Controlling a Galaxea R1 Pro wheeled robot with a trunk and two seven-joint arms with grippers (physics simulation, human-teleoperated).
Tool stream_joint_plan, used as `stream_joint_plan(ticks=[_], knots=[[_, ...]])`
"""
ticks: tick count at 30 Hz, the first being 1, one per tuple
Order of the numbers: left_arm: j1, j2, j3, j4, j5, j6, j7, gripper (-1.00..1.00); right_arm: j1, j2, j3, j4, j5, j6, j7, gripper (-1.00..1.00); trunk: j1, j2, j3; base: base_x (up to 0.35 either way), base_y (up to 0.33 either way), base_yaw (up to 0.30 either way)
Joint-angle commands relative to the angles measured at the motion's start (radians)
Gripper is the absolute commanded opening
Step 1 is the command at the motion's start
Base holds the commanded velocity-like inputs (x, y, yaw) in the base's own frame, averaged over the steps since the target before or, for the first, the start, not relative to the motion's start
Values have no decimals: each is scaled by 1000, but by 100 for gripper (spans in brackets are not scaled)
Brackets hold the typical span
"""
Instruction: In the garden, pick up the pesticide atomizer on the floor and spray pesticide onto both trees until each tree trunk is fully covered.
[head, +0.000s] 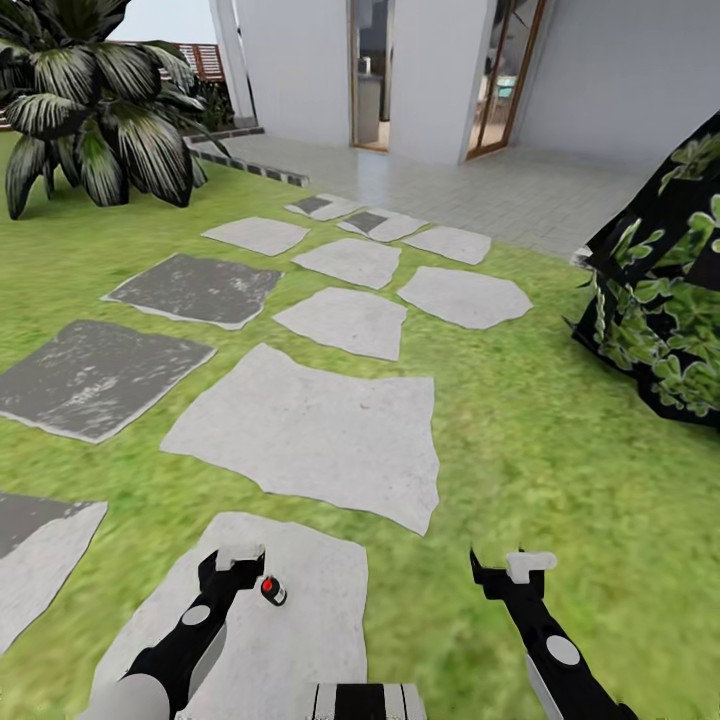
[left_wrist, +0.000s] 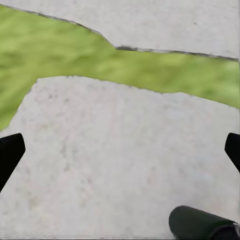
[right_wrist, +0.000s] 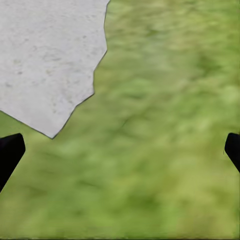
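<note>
While both my arms are reaching forward low, left gripper (head: 238, 566) is hovering spread beside sprayer (head: 273, 590) on pale stone (head: 300, 640); right gripper (head: 512, 572) is hanging spread over grass (head: 560, 480).

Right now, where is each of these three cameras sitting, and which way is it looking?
Head view: on the robot's head, looking forward and down over stepping stones toward the white house; both arms show, left gripper beside the small dark atomizer, right gripper over grass.
Left wrist view: near the left gripper, looking down along its dark fingertips at the pale stone.
Right wrist view: near the right gripper, looking down at grass and a stone's corner.
Shared: head and left wrist views both show the atomizer on that stone.
</note>
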Motion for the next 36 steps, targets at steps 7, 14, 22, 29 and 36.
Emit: stream_joint_plan(ticks=[7,14,22,29,36], knots=[[0,-1,0,0,0,0,0,100,0,0,-1,0,0,1,0,100,3,-2,-38,0,0,-2],[0,0,0,0,-1,0,0,100,0,0,0,0,0,-1,0,100,6,-3,-77,0,0,-93],[0,-2,-2,-2,-4,0,0,100,0,0,3,-3,2,-1,0,100,6,-3,-79,0,0,-31],[0,-2,-2,-2,-5,0,0,100,0,0,3,-4,2,0,0,100,6,-3,-79,0,0,0],[0,-2,-2,-2,-5,0,0,100,0,0,5,-6,2,-1,0,100,6,-3,-79,0,0,-67]])
